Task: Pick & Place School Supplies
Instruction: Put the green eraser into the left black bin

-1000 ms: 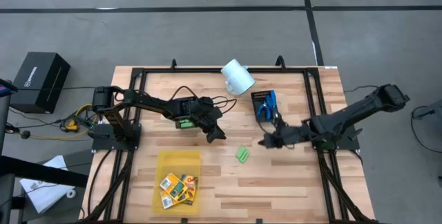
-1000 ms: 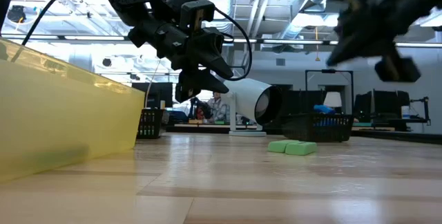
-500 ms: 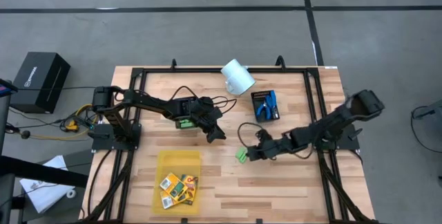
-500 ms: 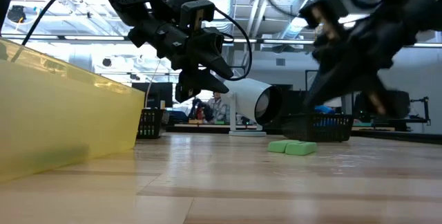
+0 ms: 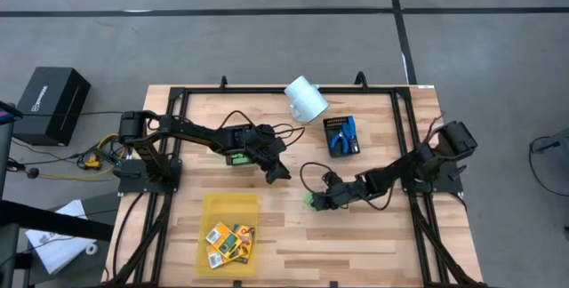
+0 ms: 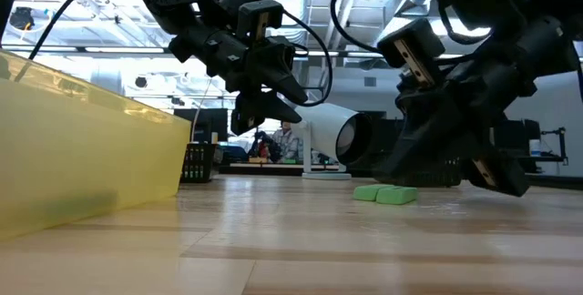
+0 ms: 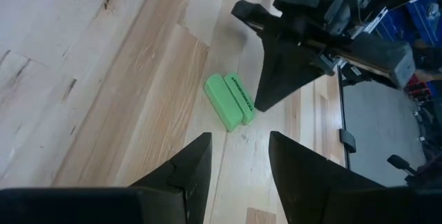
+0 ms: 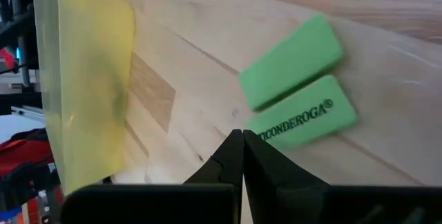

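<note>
Our right end effector [image 8: 242, 156] hovers pinched shut just beside the two green erasers [image 8: 297, 91] mid-bench — we'd spread those fingers first, then straddle one eraser squarely. Left end effector [image 7: 238, 162] waits, parted — holding nothing.

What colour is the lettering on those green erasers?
Dark lettering on light-green erasers; the right wrist view shows it best.
</note>
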Motion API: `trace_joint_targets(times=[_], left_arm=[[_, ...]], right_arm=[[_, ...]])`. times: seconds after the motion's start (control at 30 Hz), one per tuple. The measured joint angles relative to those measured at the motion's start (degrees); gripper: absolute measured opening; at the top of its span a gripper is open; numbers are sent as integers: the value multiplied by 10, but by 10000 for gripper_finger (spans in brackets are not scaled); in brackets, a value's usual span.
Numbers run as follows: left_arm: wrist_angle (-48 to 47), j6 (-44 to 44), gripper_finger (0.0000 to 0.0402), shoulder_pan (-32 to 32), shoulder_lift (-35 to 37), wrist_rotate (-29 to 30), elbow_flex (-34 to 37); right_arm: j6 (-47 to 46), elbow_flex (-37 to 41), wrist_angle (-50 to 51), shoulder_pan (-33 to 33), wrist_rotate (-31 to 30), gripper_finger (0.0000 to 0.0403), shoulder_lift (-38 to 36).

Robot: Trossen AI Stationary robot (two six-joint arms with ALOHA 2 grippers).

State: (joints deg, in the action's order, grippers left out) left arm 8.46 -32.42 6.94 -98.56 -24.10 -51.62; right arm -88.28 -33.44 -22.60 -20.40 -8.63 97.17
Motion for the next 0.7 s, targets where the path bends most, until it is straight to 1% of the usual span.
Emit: trace_joint_targets(times=[0.3,0.7], left_arm=[[-1,1,140,0,0,0,0],[-2,2,140,0,0,0,0]], right_arm=[[2,0,80,0,-2,0,-38],[2,0,85,0,6,0,-39]])
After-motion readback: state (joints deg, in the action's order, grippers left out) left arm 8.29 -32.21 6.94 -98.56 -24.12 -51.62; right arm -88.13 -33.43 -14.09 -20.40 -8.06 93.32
